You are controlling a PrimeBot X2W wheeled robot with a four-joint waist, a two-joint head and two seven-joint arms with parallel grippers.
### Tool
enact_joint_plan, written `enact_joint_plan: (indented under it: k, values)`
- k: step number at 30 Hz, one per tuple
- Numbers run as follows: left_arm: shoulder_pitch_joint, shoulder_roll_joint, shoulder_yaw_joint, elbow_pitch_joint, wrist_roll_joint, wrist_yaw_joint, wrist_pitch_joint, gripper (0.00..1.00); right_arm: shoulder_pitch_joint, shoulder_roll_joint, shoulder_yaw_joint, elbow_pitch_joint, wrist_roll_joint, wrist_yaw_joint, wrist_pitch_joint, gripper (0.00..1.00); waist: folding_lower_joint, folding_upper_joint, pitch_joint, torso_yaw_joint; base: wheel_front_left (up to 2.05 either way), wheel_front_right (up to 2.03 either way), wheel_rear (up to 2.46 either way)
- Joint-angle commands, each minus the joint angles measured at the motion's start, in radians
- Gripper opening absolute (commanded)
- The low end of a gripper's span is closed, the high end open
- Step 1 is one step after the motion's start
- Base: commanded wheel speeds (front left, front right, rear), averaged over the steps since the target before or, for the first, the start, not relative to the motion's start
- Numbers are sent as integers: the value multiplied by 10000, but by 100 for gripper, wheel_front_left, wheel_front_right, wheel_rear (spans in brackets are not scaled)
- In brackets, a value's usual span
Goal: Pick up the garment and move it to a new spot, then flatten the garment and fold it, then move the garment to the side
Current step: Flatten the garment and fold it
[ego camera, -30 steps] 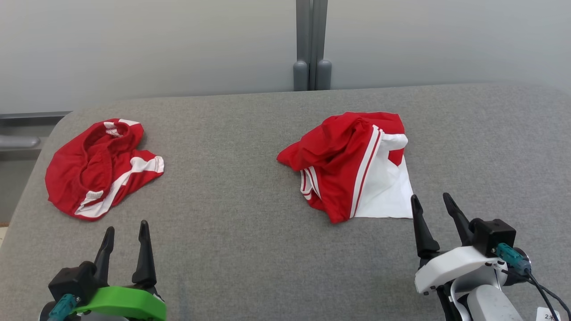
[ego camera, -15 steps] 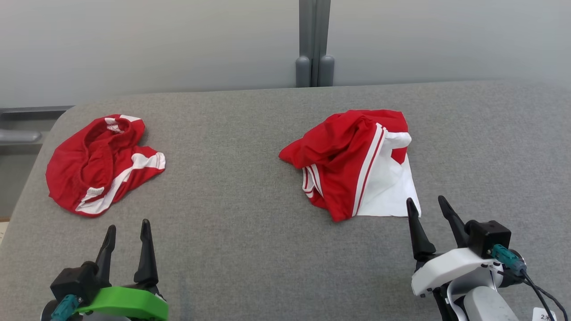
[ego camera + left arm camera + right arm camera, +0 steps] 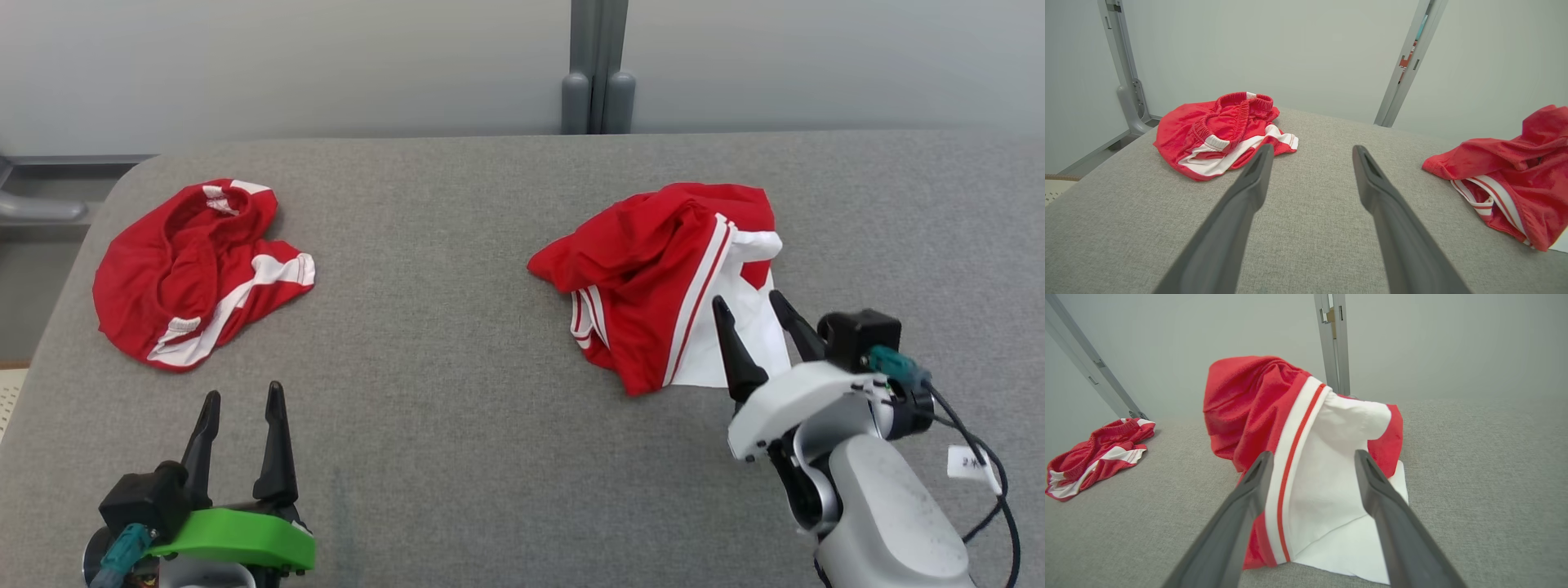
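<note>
Tabletop [image 3: 457, 425] bare and grey along near edge and through middle. Left gripper [image 3: 245, 389] at near-left, spread, empty. Right gripper [image 3: 746, 296] spread, tips framing white near corner of crumpled red-and-white garment [image 3: 653, 269], right of tabletop's middle, stripes slanting near-left to far-right. Second red garment [image 3: 188, 269] far-left.

Bright, even, soft-shadowed light (wrist views bend at edges).
</note>
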Motion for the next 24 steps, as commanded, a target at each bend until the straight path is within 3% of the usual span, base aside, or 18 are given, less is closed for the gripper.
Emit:
enact_joint_plan:
  k: [1, 7, 12, 13, 14, 24]
  values:
    - [-199, -51, 38, -46, 103, -56, -6, 100, -410, -22, 28, 251, 174, 0, 315, 100, 0, 0, 179, 145, 0, 0, 0]
    - [-459, -149, 57, 17, 217, -176, -6, 100, -1793, -22, 320, 1621, 702, 0, 1491, 100, 0, 0, 525, 462, 0, 0, 0]
    - [-583, -238, 87, 78, 247, -236, -6, 100, -2366, -25, 637, 2337, 923, 0, 1289, 100, 0, 0, 649, 711, 0, 0, 0]
    - [-579, -254, 104, 97, 263, -254, -6, 100, -2473, -25, 680, 2431, 833, 0, 1122, 38, 0, 0, 651, 753, 0, 0, 0]
    - [-564, -263, 116, 112, 272, -249, -6, 100, -2544, -25, 751, 2489, 800, 0, 1011, 0, 0, 0, 648, 783, 0, 0, 0]
    - [-359, -368, 285, 146, 343, -307, -6, 100, -3799, -19, 1632, 1981, 422, 0, -563, 0, 0, 0, 376, 822, 0, 0, 0]
